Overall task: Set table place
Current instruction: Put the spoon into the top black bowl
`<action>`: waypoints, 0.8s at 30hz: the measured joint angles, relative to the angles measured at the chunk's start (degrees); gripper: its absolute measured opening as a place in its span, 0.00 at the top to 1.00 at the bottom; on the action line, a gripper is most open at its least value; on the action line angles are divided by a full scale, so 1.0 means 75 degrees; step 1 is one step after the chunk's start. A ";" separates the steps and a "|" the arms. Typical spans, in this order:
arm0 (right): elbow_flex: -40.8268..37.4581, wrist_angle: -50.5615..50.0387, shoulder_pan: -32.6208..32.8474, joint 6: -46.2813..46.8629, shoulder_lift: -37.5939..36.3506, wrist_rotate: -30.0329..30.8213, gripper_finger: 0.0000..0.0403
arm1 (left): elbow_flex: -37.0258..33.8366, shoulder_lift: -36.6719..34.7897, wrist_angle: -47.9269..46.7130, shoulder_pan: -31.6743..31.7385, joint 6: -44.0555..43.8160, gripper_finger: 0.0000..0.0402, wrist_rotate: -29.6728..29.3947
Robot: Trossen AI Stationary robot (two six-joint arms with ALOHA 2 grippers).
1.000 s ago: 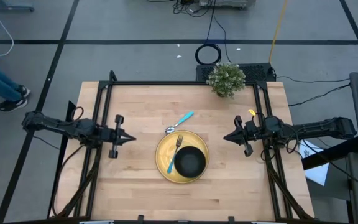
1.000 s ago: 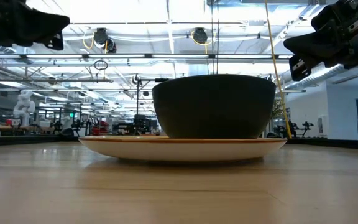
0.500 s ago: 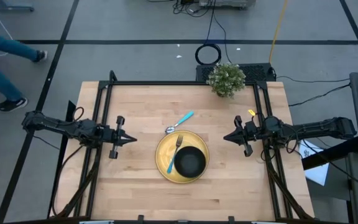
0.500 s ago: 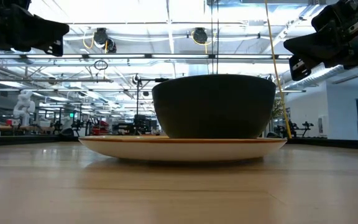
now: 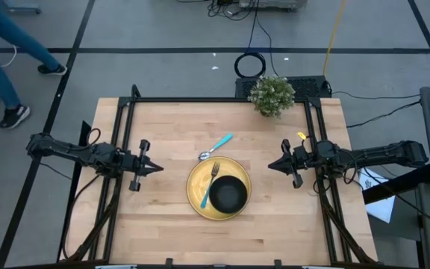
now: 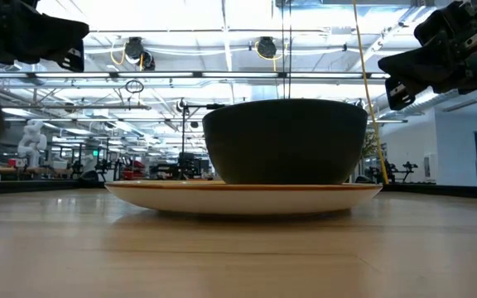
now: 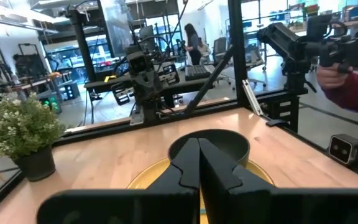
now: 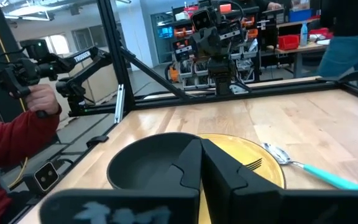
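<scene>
The table (image 5: 163,224), a light butcher-block top framed by black rails, filled the middle of the high view. The left arm (image 5: 73,153) reached in from the table's 9 o'clock edge and the right arm (image 5: 372,155) from its 3 o'clock edge, each stretched level toward the centre and held above the wood. A small potted plant (image 5: 272,95) stood at the rim near 1 o'clock. The yellow plate (image 5: 198,179) lay a little toward 6 o'clock of the table's centre, flat on the wood and well apart from both arms. A black bowl (image 5: 229,194) sat on the plate, toward its 4 o'clock side, and in the low view it rose upright from the plate's pale rim. A fork with a blue handle (image 5: 209,185) rested on the plate at about 9 o'clock of the bowl, just beside it. A spoon with a blue handle (image 5: 215,146) lay on the bare table at the plate's 12 o'clock, its bowl end close to the rim. The left gripper (image 5: 155,167) hung at 9 o'clock of the plate, its jaws pressed together on nothing. The right gripper (image 5: 272,165) hung at 3 o'clock of the plate, its jaws likewise pressed together and empty.
</scene>
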 joint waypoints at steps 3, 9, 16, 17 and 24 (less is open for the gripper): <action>0.0000 0.0000 -0.0001 -0.0159 0.0000 0.0057 1.00 | 0.0000 0.0006 -0.0002 0.0000 -0.0107 0.99 -0.0090; 0.0000 0.0002 -0.0006 -0.0205 -0.0003 0.1103 1.00 | 0.0000 0.0006 0.0003 0.0000 -0.0140 0.98 -0.0309; -0.0001 0.0003 -0.0005 -0.0189 -0.0002 0.1037 1.00 | 0.0000 0.0006 0.0000 0.0000 -0.0140 0.98 -0.0312; 0.0000 0.0003 -0.0006 -0.0175 -0.0003 0.1037 1.00 | 0.0000 0.0006 0.0000 0.0000 -0.0140 0.98 -0.0312; -0.0001 0.0003 -0.0003 0.0011 -0.0003 0.0994 1.00 | 0.0000 0.0006 0.0000 0.0000 -0.0187 0.98 -0.0317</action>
